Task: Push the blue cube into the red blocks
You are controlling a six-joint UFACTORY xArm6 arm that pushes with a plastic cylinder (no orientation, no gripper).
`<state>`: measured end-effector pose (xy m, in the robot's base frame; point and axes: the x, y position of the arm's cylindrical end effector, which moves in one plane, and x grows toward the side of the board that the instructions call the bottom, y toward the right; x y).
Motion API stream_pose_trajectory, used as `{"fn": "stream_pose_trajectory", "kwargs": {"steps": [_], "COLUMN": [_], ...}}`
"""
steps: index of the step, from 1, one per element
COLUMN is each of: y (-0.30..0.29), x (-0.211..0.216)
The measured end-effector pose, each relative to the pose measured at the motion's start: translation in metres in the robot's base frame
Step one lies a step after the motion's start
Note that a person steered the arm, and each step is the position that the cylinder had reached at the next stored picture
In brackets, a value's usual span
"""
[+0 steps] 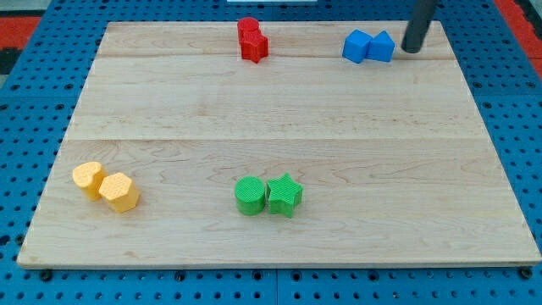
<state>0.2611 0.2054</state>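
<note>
My tip (pixel 411 49), a bare rod end effector holding nothing, stands just right of the blue blocks (pixel 369 47) near the worktop's (pixel 279 127) top edge; the red blocks (pixel 252 40) lie further left, on the same line.

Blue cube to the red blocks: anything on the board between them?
Nothing. In the camera view, only bare wood lies between the blue cube and the red blocks. My tip sits on the view's right of the blue pair, beside the other blue block.
</note>
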Motion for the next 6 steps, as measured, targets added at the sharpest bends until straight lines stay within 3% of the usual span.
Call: {"fn": "stream_pose_trajectory", "kwargs": {"steps": [1, 4, 5, 6], "y": [-0.062, -0.077, -0.123, -0.127], "x": [0.0, -0.032, -0.043, -0.055]}}
